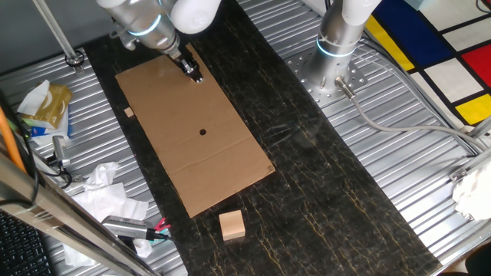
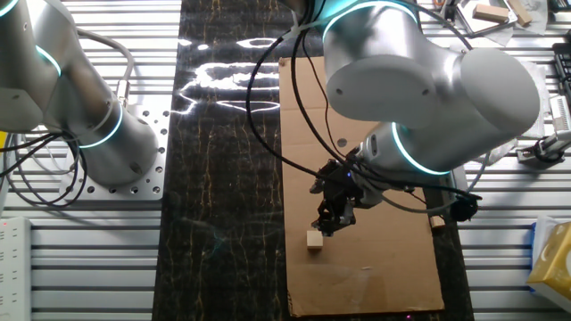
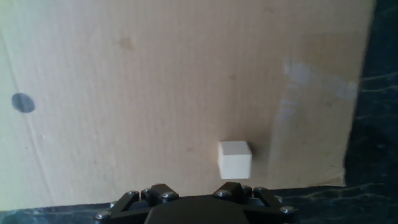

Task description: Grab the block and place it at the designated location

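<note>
Hand view first: the block (image 3: 235, 159) sits alone on the cardboard sheet (image 3: 155, 81), just ahead of the gripper's knuckles at the bottom of the picture, and nothing is touching it. It lies close to two edges of the sheet, at 3 o'clock and at 6 o'clock, with dark marble table (image 3: 379, 124) showing beyond both. Off at 9 o'clock, well apart from the cube, sits the black dot (image 3: 23, 102), and bare cardboard fills the whole stretch between them.

Over on the other fixed view, the gripper (image 2: 332, 221) hangs above the sheet with the cube just below and to 7 o'clock of the fingertips, apart from them. Whether the jaws are wide or narrow I cannot tell (the fingers read as one dark cluster here, and the hand view shows only the knuckles).

One fixed view gives the wider floor. The gripper (image 1: 192, 70) is over the sheet's far corner, hiding the cube, and the dot (image 1: 202, 132) is near the sheet's middle with open cardboard all round it. A larger tan block (image 1: 232, 225) rests on the marble off the sheet's near end, and a small flat chip (image 1: 129, 113) lies just off its left edge. Crumpled tissue (image 1: 103, 188) lies on the ribbed metal at 8 o'clock.
</note>
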Available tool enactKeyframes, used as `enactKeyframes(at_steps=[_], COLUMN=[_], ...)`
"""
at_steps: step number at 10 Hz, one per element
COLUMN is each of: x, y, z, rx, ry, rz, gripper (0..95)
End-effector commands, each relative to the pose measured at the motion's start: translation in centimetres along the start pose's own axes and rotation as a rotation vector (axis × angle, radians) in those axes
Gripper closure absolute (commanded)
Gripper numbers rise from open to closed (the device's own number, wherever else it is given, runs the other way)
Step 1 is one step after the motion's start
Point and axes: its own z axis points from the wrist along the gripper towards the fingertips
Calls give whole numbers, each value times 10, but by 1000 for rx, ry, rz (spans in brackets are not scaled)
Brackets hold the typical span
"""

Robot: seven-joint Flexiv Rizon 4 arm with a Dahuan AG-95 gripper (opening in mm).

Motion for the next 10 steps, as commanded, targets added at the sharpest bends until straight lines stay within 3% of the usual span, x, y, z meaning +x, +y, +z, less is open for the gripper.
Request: enactKeyframes(at_steps=[1,10], x=[-2,-8], y=[-5,-22], z=[-2,-6], rx=[4,-1], ry=[8,4], rz=[-9,27], gripper=[380,380])
